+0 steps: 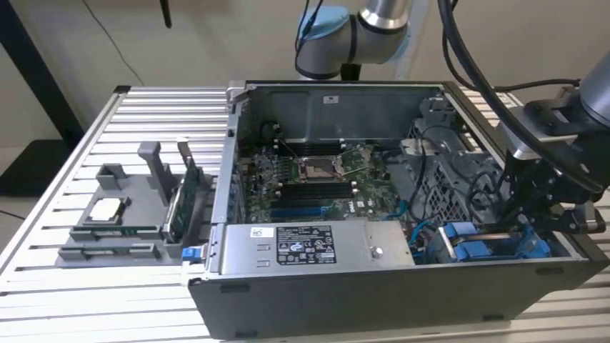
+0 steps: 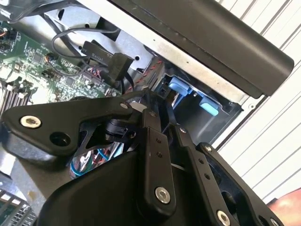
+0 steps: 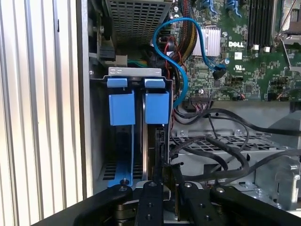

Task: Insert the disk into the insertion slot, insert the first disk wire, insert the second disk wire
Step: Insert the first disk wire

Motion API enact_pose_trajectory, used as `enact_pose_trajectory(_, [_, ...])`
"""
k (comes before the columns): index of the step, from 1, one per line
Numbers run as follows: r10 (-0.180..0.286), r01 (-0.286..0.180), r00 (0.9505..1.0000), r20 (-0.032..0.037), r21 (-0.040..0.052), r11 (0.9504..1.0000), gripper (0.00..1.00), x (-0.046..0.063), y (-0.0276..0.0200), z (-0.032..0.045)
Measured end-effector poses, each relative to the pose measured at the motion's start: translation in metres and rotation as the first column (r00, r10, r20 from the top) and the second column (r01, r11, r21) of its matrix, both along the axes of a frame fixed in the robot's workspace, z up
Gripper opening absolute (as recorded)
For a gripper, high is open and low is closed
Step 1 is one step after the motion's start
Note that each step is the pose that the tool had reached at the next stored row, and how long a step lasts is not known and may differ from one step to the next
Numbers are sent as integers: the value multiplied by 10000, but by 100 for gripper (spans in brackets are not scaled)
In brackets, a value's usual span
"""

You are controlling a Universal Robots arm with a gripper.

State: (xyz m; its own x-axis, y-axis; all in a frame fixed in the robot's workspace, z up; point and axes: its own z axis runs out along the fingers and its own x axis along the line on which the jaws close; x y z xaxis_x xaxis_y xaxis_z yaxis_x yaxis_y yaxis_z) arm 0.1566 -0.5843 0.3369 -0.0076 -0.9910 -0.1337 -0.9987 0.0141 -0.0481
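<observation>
End effector (image 3: 165, 170), fingers closed on something thin, at disk (image 3: 156, 108) edge; disk stands in insertion slot (image 3: 134, 71), probably for seating.

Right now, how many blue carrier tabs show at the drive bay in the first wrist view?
2: one tab by the case wall, one tab beside it, toward the motherboard. Others may be hidden.

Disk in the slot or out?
In: disk sits down inside the slot, its blue handle end at the mouth.

disk (image 3: 156, 107) seemingly mostly hidden in insertion slot (image 3: 134, 71), arm (image 1: 381, 18) cropped
</observation>
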Motion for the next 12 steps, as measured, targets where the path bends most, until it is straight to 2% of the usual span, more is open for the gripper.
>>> enact_pose_trajectory(4, [-20, 20, 10000, 24, -25, 10000, 19, -1, 0, -56])
enact_pose_trajectory(7, [-24, 24, 10000, 25, 0, 10000, 20, -11, 0, -74])
enact_pose_trajectory(9, [-24, 24, 10000, 24, -5, 10000, 33, -12, 0, -60])
enact_pose_trajectory(12, [-26, 26, 10000, 23, -11, 10000, 33, -14, 0, 19])
